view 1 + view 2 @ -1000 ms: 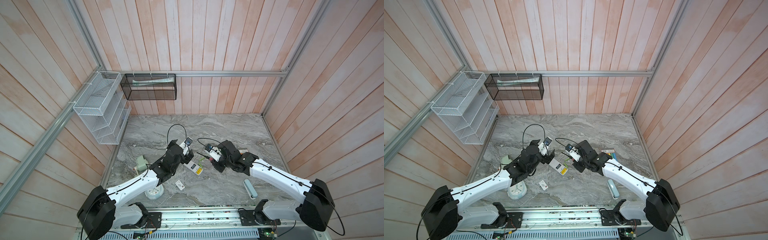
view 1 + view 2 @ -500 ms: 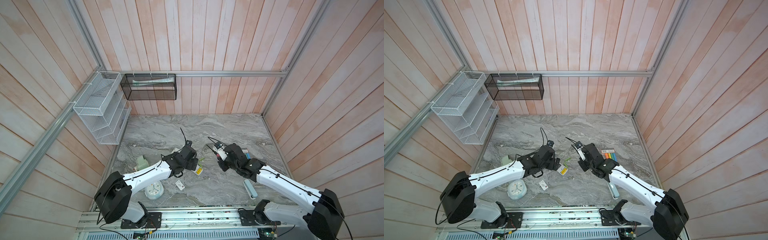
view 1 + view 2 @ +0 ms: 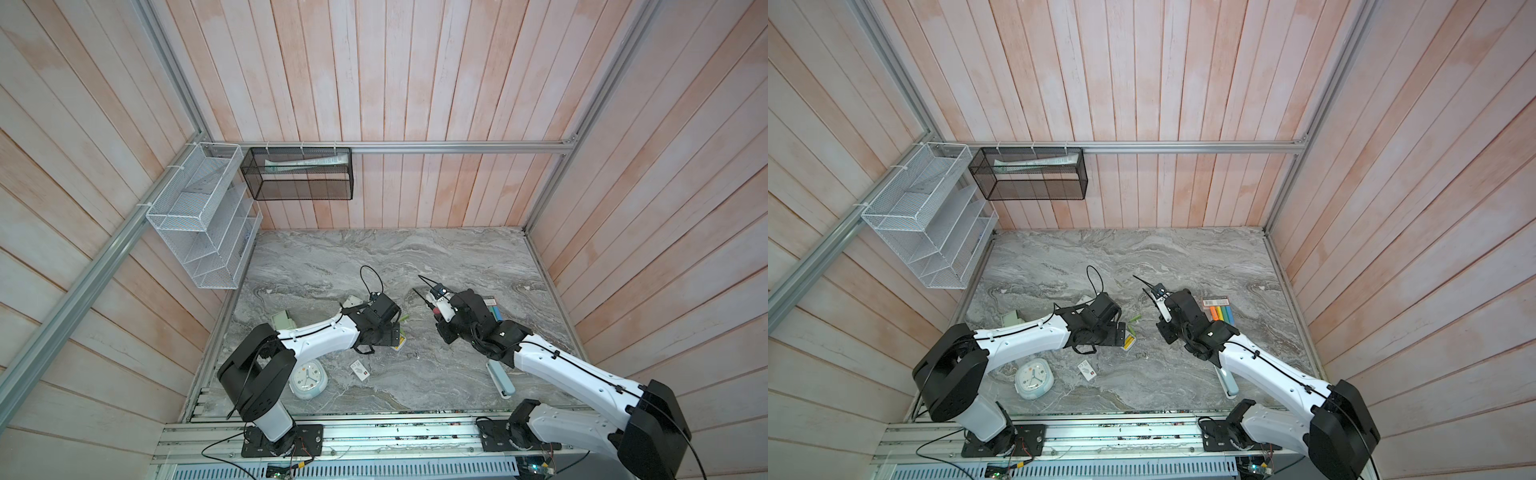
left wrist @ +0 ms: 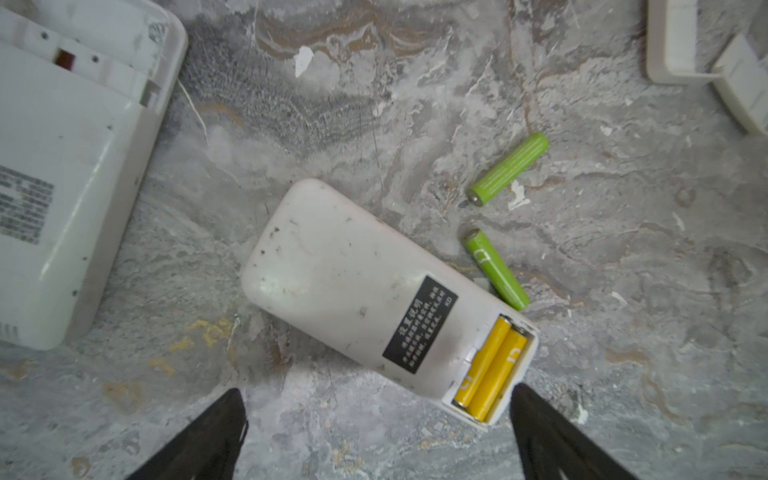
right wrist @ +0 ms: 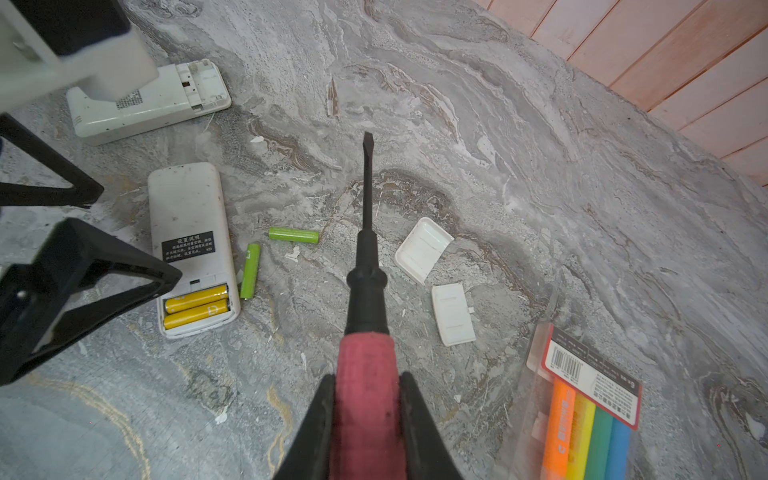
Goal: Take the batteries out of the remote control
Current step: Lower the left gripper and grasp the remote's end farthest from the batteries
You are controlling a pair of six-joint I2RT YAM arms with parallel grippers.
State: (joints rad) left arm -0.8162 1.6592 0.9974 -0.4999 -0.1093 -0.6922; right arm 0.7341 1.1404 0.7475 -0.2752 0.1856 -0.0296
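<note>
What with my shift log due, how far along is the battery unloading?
Done: two green batteries lie loose on the table beside the small remote. In hand: the left pincer is open above that remote; the right pincer grips the red-handled screwdriver. Left: two yellow batteries sit side by side in the remote's open end.

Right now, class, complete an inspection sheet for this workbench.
Surface: grey marble tabletop, scuffed, flecked.
Job's things: small remote face down, cover off, two yellow batteries inside; two green batteries loose beside it.
Clutter: larger remote, two white covers, colourful pack, clock.
Grippers: left gripper open over the small remote; right gripper shut on the screwdriver.
Cables: black cable looping above left wrist.
Surroundings: wood-panel walls, white mesh rack, black mesh basket.
</note>
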